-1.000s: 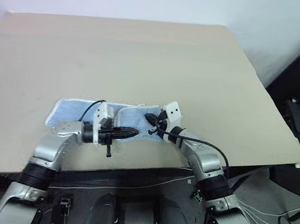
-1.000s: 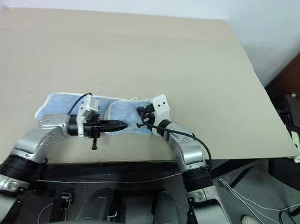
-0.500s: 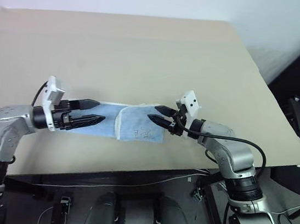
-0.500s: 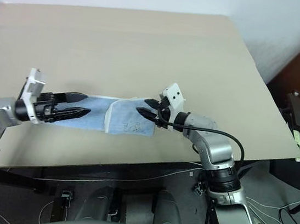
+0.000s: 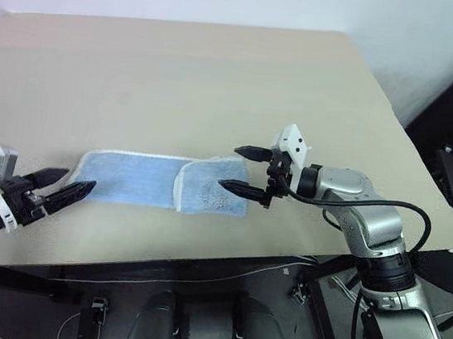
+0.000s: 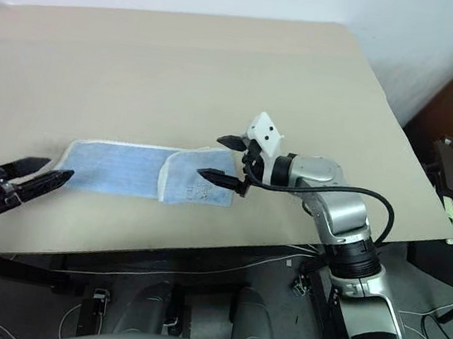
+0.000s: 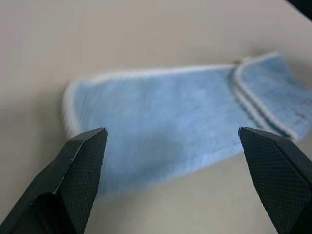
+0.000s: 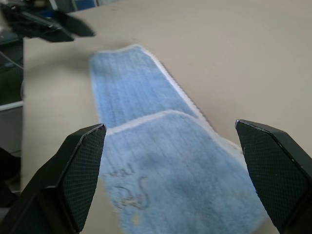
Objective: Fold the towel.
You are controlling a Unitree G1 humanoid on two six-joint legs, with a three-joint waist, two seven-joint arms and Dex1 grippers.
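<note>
A blue towel point(image 5: 162, 182) lies on the tan table point(image 5: 222, 77) with its right third folded over, and both the left gripper point(image 5: 58, 188) and right gripper point(image 5: 243, 170) have just released it and pulled back, jaws spread, 1 fold apparently done.

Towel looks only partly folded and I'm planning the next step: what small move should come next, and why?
Probably bring the left gripper back to the towel's flat end. Only the right end is lapped over, the left stretch lies single on the table, and both the left and the right gripper hang open, holding nothing.
</note>
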